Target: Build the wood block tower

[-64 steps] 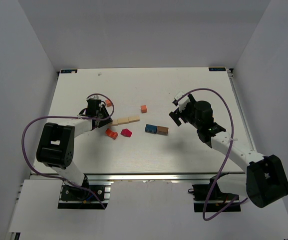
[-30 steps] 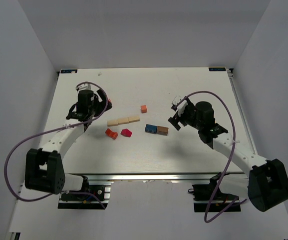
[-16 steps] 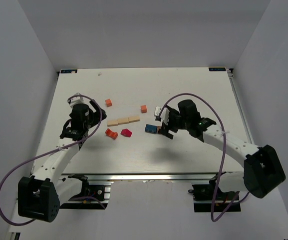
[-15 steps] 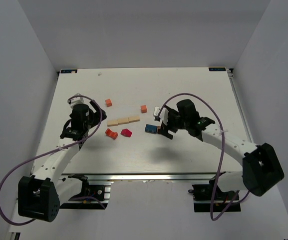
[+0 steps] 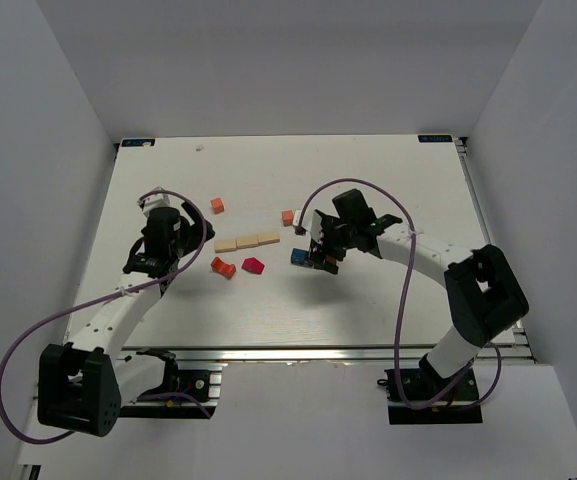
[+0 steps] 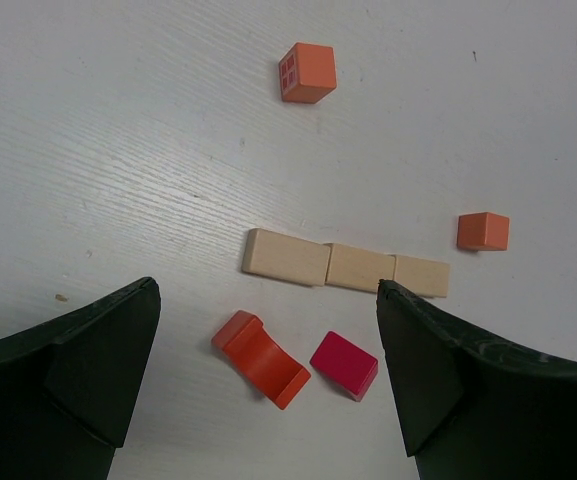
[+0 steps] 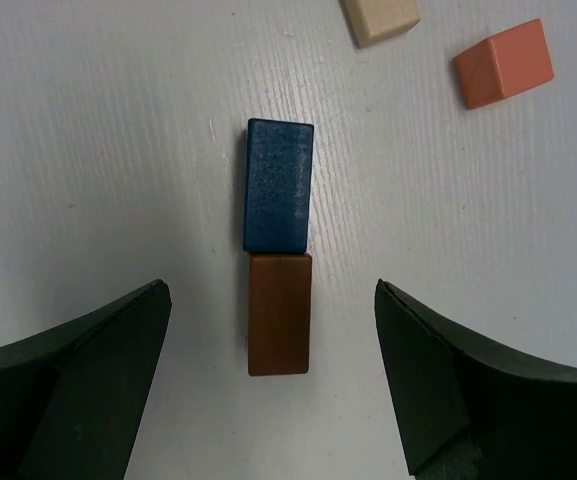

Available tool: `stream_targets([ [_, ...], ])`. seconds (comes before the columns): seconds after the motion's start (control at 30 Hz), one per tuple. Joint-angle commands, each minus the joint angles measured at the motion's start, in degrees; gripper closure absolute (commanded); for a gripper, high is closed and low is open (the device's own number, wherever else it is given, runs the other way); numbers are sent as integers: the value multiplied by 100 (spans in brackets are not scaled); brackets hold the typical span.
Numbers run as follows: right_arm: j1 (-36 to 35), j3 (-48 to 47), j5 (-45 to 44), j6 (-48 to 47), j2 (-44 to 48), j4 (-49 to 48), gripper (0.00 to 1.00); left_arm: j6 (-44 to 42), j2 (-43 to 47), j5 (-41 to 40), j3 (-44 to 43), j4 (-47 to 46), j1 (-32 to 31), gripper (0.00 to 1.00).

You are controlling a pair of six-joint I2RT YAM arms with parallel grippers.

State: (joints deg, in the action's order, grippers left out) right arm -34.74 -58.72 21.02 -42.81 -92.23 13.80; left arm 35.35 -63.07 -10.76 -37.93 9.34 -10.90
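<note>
white tabletop holds our wood block tower, so far only a flat row of three pale tan wooden blocks near the middle, long axis left to right. we see the left jaws open near its left end. the right jaws are open over a blue wooden block and a brown wooden block, which lie end to end.

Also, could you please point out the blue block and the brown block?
blue block [image 7: 279, 185]: right wrist view, centre of top face.
brown block [image 7: 279, 313]: right wrist view, centre of top face.
</note>
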Motion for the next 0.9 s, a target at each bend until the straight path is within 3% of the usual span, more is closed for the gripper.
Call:
stream_targets([
  [0.0,2,-403,8,-96,-208,175,13,-55,-30,-84,-30,-99,-27,2],
  [0.87,-138,-685,-300,-26,-1122,-141,20,-81,-100,-163,14,-161,-18,2],
])
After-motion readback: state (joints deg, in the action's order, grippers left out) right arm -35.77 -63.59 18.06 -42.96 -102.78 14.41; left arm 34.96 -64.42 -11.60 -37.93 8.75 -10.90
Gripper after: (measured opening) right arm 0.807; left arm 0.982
